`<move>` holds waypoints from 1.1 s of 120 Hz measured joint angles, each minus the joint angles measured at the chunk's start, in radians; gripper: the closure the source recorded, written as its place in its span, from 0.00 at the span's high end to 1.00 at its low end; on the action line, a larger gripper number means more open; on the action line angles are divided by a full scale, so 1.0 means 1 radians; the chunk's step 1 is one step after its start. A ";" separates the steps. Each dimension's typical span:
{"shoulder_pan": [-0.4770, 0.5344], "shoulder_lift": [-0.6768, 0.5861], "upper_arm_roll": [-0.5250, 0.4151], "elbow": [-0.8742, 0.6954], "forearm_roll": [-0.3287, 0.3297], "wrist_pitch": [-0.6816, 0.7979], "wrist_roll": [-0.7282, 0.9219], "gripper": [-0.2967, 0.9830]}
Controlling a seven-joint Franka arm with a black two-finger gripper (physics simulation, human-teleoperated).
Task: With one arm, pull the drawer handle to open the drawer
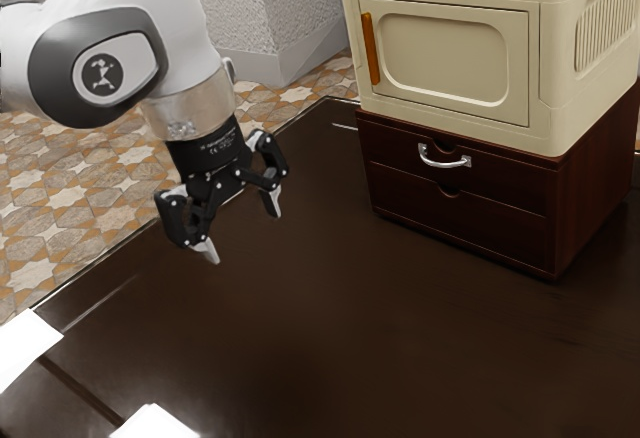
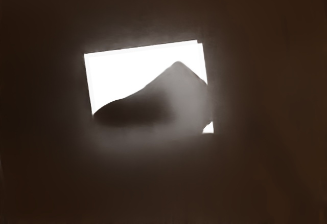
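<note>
My gripper hangs over the dark table in the exterior view, fingers spread wide and nothing between them. Well off toward the exterior view's right stands a dark wooden cabinet with two drawers. A curved silver handle is fixed to the front of the upper drawer. Both drawers sit flush with the cabinet front. A wide gap separates the gripper from the handle. In the wrist view the dark tabletop lies under the hand, with a bright reflection on it.
A cream box with an orange-handled door rests on top of the cabinet. Bright white patches lie at the table's near edge. Beyond the table are a patterned floor and a grey wall.
</note>
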 joint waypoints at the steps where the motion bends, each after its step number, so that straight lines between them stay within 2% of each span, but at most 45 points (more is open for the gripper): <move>1: 0.000 0.000 0.000 -0.001 0.000 0.003 -0.002 0.77; 24: -0.014 0.026 -0.010 -0.004 -0.004 0.064 -0.047 0.77; 46: -0.028 0.285 -0.026 0.261 -0.012 0.125 -0.067 0.77; 61: 0.019 0.397 -0.058 0.383 -0.016 0.169 -0.069 0.77; 82: 0.045 0.520 -0.123 0.492 -0.017 0.230 -0.062 0.77; 104: 0.073 0.625 -0.144 0.600 -0.017 0.275 -0.045 0.77; 132: 0.106 0.701 -0.161 0.655 -0.016 0.333 -0.016 0.77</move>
